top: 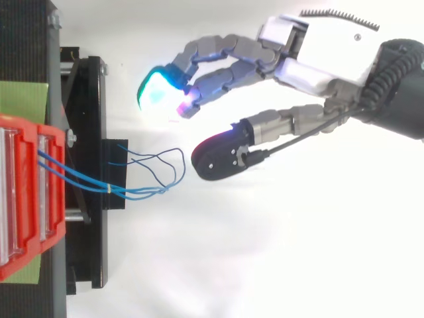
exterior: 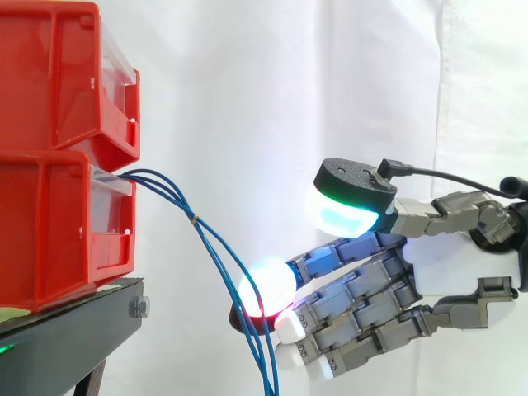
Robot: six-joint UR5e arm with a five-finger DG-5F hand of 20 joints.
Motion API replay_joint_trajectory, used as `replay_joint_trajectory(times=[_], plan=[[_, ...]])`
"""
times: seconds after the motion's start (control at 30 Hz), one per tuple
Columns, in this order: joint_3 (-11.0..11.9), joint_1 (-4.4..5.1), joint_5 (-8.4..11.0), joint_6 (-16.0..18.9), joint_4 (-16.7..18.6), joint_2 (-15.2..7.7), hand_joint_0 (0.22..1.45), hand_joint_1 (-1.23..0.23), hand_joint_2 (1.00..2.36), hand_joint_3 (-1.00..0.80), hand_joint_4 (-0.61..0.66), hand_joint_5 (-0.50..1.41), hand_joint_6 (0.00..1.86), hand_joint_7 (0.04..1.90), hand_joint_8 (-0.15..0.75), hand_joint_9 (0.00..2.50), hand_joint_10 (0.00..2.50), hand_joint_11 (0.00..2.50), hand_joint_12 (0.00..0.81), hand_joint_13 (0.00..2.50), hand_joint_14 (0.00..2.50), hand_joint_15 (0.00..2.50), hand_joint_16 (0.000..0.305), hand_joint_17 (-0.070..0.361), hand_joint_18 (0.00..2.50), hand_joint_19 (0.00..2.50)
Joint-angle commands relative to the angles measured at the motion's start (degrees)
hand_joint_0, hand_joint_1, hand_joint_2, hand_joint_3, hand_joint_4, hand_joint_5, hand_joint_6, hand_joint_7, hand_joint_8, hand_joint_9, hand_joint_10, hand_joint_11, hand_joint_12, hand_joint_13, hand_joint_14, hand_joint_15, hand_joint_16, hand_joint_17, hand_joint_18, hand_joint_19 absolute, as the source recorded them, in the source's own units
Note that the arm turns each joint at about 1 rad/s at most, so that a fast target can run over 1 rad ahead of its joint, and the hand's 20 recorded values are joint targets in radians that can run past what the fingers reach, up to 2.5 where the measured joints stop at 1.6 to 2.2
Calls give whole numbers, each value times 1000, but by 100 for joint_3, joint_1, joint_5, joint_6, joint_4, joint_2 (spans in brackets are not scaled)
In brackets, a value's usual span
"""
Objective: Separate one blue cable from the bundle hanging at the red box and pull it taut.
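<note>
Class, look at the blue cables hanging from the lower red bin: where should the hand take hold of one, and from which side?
Probably just below the small band, where the blue cables fan apart; above it they run bunched to the red bin. Come from the side view's right, the free side, where the open hand is, pinching the outermost strand.

My hand (exterior: 462,264): white glossy plastic shell, grey matt finger links, smooth translucent pads (exterior: 268,285). Blue cables (exterior: 195,220): thin, smooth plastic sheath. Red bins (exterior: 49,223): glossy plastic w/ clear fronts. Stand (exterior: 66,338): matt black metal, shiny metal bolt (exterior: 139,308). Curtain (exterior: 247,82): white cloth, soft creases.
</note>
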Motion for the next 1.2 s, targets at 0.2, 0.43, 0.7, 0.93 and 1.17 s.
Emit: replay_joint_trajectory(times=[0.2,0.43,0.7,0.93,1.17], plan=[[5,147,-60,-4,110,-123,560,-738,1000,-500,313,-190,502,870,346,701,8,358,318,685,11,272,32,71,512,259],[40,244,-78,14,348,-158,562,-734,1000,-500,315,-189,502,870,345,713,8,363,316,709,10,294,31,71,525,281],[234,306,-166,190,383,-431,566,-709,1000,-500,321,-187,502,869,349,732,9,377,318,746,13,328,31,71,545,304],[383,306,-245,190,339,-422,570,-699,1000,-500,325,-183,502,873,352,749,9,387,318,789,14,367,31,70,587,328],[418,314,-306,137,348,-422,587,-693,1000,-500,331,-174,502,891,356,780,9,407,314,845,14,400,30,68,619,364]])
